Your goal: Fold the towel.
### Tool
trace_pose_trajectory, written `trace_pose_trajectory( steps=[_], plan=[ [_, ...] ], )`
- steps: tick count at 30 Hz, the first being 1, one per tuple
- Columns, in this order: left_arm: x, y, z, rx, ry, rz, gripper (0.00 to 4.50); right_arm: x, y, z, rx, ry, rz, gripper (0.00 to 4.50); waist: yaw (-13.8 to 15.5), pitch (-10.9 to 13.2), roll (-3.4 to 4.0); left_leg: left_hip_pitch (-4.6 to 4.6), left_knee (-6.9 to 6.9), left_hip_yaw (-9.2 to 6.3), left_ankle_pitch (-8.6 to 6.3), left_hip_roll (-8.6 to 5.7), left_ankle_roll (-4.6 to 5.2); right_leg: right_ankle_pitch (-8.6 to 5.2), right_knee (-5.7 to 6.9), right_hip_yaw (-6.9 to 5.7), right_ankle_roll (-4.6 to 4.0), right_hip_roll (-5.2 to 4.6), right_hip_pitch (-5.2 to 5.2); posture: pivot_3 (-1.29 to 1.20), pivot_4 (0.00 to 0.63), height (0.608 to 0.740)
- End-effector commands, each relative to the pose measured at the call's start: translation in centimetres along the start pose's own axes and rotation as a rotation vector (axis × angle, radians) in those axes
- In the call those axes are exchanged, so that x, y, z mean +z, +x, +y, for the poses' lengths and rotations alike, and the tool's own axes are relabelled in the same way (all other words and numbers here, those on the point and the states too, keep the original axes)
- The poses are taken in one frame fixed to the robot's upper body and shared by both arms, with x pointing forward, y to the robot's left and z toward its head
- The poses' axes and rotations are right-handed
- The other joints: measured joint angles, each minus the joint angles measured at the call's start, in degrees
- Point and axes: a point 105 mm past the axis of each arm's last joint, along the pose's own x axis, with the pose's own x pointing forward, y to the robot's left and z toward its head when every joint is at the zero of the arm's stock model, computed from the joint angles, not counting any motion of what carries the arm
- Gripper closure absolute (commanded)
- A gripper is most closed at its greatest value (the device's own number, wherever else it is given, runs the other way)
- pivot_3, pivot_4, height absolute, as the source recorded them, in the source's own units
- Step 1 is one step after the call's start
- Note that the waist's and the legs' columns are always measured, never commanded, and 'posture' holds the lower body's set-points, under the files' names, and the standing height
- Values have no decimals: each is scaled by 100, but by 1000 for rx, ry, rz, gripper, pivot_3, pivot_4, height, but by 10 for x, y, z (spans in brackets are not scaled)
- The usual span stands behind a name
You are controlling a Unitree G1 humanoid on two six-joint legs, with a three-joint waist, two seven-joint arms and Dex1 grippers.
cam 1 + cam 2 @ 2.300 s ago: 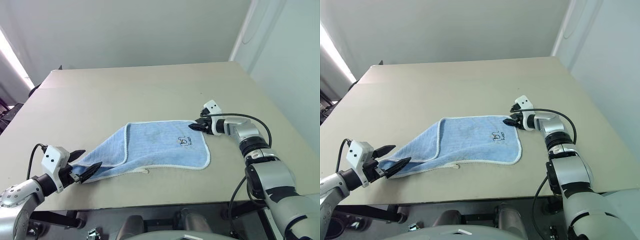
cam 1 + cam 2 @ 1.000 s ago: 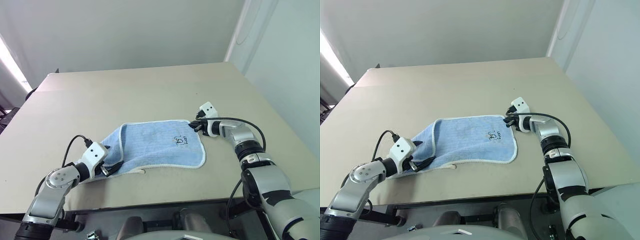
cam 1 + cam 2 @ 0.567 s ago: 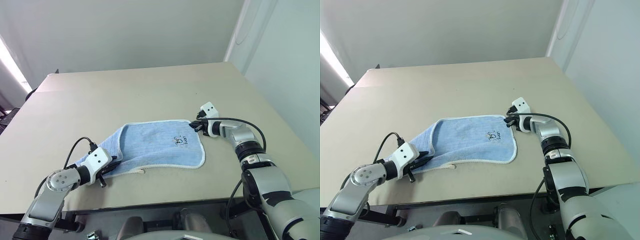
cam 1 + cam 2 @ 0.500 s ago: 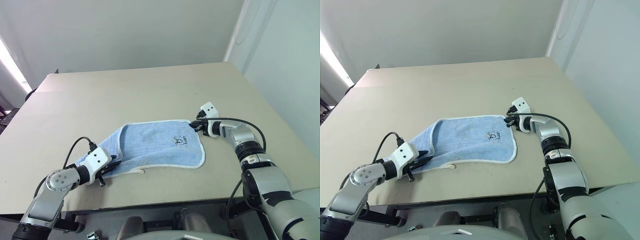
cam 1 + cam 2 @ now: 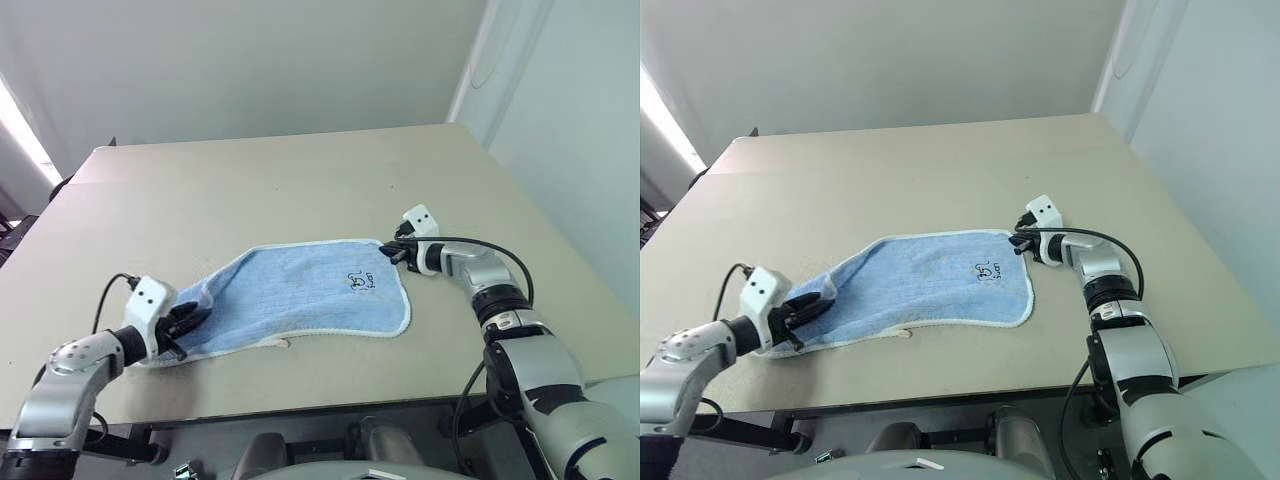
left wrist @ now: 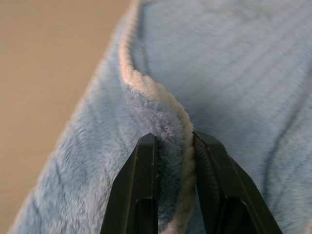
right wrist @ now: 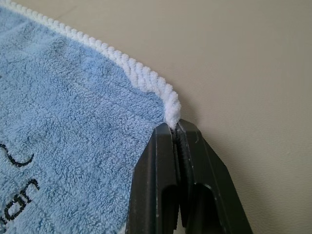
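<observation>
the towel [image 5: 300,295] lies spread on the table [image 5: 300,190]. the left gripper [image 5: 183,322] is clamped on its bunched left end, the right gripper [image 5: 395,252] pinched on the far right corner. to fold cleanly, both corners should probably lift together, edges kept level.

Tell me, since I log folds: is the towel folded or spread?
Mostly spread: the towel lies in one layer on the table, bunched only at the left gripper.
</observation>
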Motion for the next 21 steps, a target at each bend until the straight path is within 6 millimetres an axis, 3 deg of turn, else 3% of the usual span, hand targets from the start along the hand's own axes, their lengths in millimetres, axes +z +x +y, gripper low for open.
trace_pose_trajectory(
  steps=[1, 9, 18, 21],
  plan=[
    [34, -9, 28, 107, -17, -135, 3408, 25, -2, -1, -8, -11, -124, 4500, 8, 4, -6, -2, 0, -1, 0, 0, 0, 0, 0, 0, 0, 0, -1, 0, 0, 740],
    [66, -10, 81, 306, 71, -230, 3408, 63, -10, -24, -168, 29, -312, 4500, -16, 5, -6, -45, 1, 13, 1, -1, -1, 9, 6, 11, -9, 2, -54, 0, 0, 740],
    [119, 22, 134, 569, 161, -373, 3408, 114, -23, -30, -244, -37, -538, 4500, 33, 6, -16, -51, 13, 41, 2, -7, -2, 28, 5, 28, -5, -10, -61, 0, 0, 740],
    [109, 45, 131, 465, 105, -268, 3408, 115, -19, -29, -220, -23, -497, 4500, 3, 5, -17, -48, 11, 69, 1, -10, -2, 36, 2, 46, -3, -16, -61, 0, 0, 740]
  ],
)
